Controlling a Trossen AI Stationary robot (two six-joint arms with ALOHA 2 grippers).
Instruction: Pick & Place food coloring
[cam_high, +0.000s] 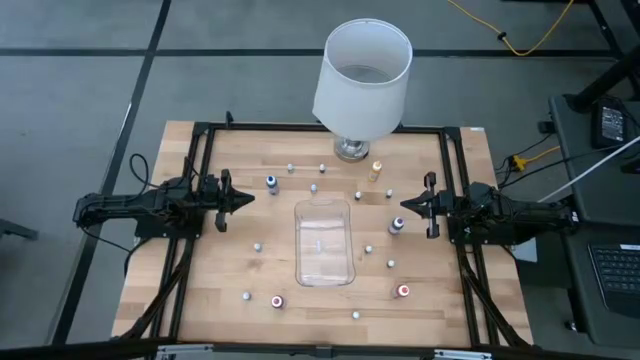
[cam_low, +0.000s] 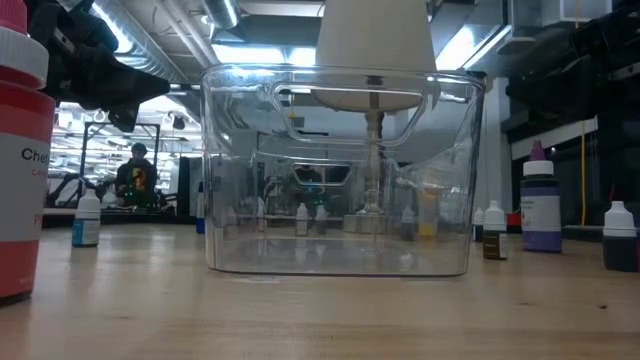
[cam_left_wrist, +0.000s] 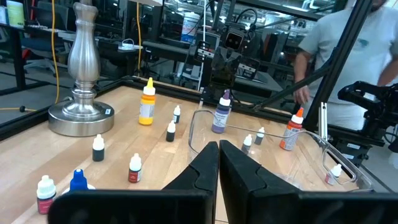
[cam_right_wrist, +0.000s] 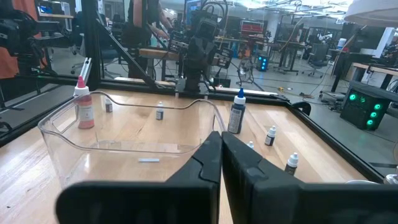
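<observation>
Several tiny food coloring bottles stand upright on their bases, scattered over the wooden table: a blue one (cam_high: 271, 182), a yellow one (cam_high: 376, 170), a purple one (cam_high: 397, 226), two red-capped ones (cam_high: 278, 301) (cam_high: 403, 291), and small white-capped ones such as (cam_high: 258, 246). My left gripper (cam_high: 243, 199) hovers at the table's left, shut and holding nothing, its fingers together in the left wrist view (cam_left_wrist: 218, 145). My right gripper (cam_high: 405, 205) hovers at the table's right beside the purple bottle, also shut and holding nothing (cam_right_wrist: 221, 135).
A clear rectangular plastic tray (cam_high: 325, 243) sits at the table's middle with nothing in it, and it fills the middle of the low view (cam_low: 340, 170). A large white lamp (cam_high: 362, 85) stands at the far edge on a metal base (cam_left_wrist: 81, 115). A black frame (cam_high: 200, 130) borders the table. A person (cam_left_wrist: 339, 56) stands beyond it.
</observation>
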